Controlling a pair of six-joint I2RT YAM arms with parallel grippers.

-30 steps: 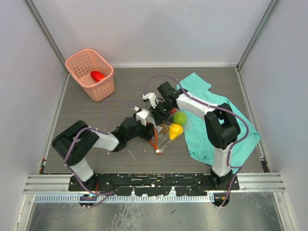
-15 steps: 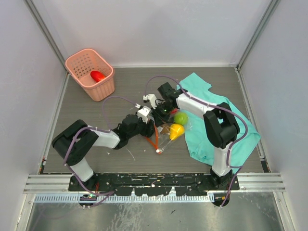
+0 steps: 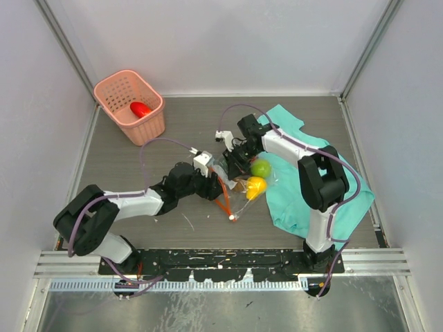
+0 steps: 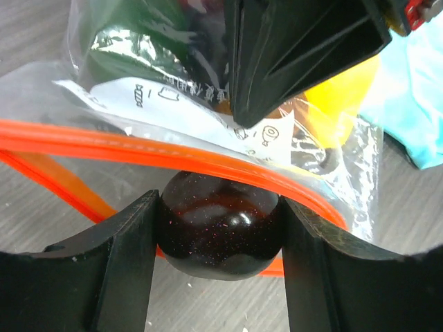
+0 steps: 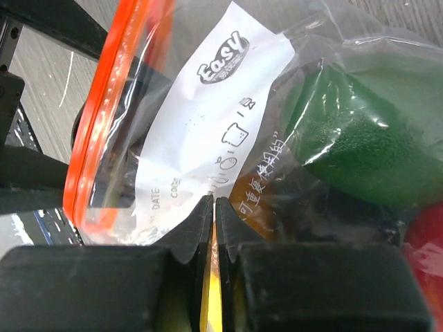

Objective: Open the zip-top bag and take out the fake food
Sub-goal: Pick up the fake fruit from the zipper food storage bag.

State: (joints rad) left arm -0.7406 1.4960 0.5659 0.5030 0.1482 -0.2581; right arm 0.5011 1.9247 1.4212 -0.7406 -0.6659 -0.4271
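Left hand: closed on a dark fake fruit. The round, glossy piece is clamped between both fingers.
Dark fake fruit, position: at the bag's mouth, pressed against the orange-red zip strip, which curves over and behind it. Cannot tell whether it is fully clear of the opening.
Right hand: fingers pinched nearly together on a fold of clear plastic of the zip-top bag, just beside the white label printed "Easy".
Zip-top bag, position: mid-desk, between the two hands. Its far-right side lies against the edge of the teal cloth. The mouth faces the left arm and the strip is parted into a loop.
Slider: small and white, at the near end of the strip, resting on the desk.
Contents seen through plastic: a green fake fruit on the far side and a yellow fake fruit just nearer, the two close together. The right wrist view adds a red fake fruit at its right edge, below the green one.
Pink basket: far left corner of the desk, well apart from the bag. One red piece lies inside.
Teal cloth: spread over the right side of the desk, under the right arm.
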